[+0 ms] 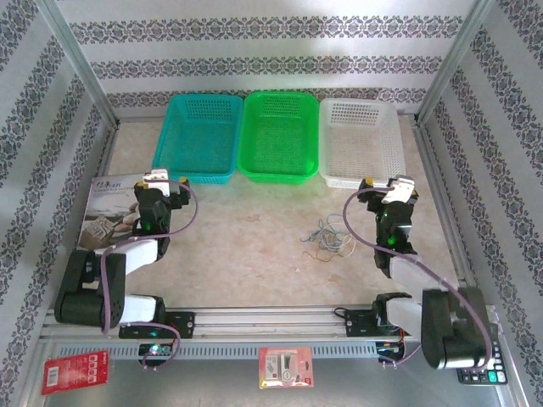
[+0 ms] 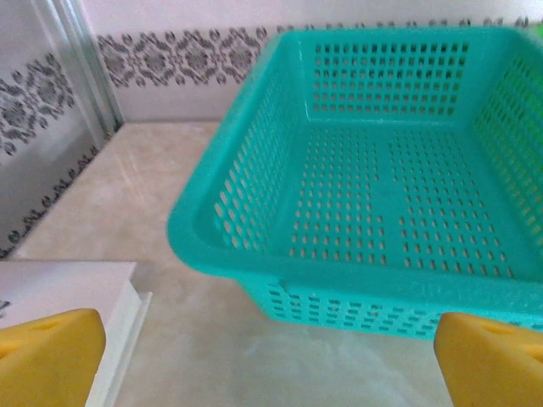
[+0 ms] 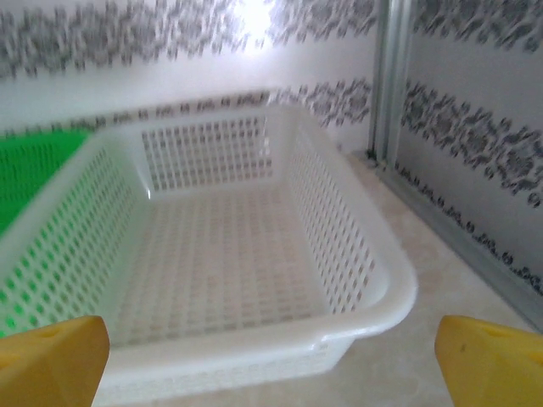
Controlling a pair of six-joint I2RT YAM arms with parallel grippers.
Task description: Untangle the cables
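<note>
The cables (image 1: 327, 238) lie in a small tangled heap on the table, right of centre: thin whitish, pale blue-green and yellowish-tan strands. My right gripper (image 1: 399, 184) hovers up and to the right of the heap, near the white basket (image 1: 359, 142), apart from the cables. In the right wrist view its yellow fingertips (image 3: 51, 363) stand wide apart and empty, facing that white basket (image 3: 373, 314). My left gripper (image 1: 161, 180) is far to the left by the teal basket (image 1: 198, 136), open with nothing between its yellow fingertips (image 2: 49, 356).
Three baskets line the back: teal (image 2: 221, 254), green (image 1: 278, 136) and white. A printed booklet (image 1: 109, 212) lies under the left arm. Metal frame posts and patterned walls enclose the table. Packets (image 1: 285, 367) sit below the front rail.
</note>
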